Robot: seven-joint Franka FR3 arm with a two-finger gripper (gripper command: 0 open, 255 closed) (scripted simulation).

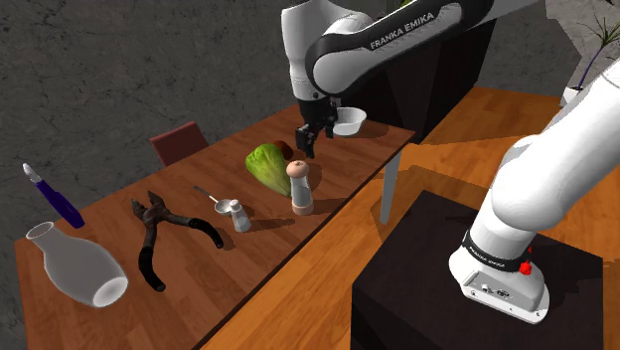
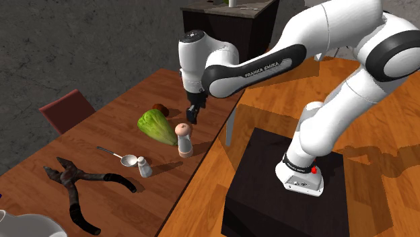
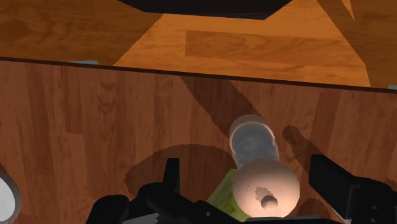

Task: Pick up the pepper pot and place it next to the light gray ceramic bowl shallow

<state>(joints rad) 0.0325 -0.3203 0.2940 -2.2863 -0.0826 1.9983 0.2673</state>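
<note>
Tool (image 1: pixel 307 151), fingers apart and empty, hangs near frame centre. The upright pepper pot (image 1: pixel 300 187) stands on the desk (image 1: pixel 109 224) just below it, long axis vertical.

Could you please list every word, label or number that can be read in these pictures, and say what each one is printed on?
"FRANKA EMIKA": white letters on the dark band of the arm's forearm, readable in both the shoulder view and the second exterior view.
Small print on the dark ring at the arm's base: too small to read.
No other text can be made out.
</note>
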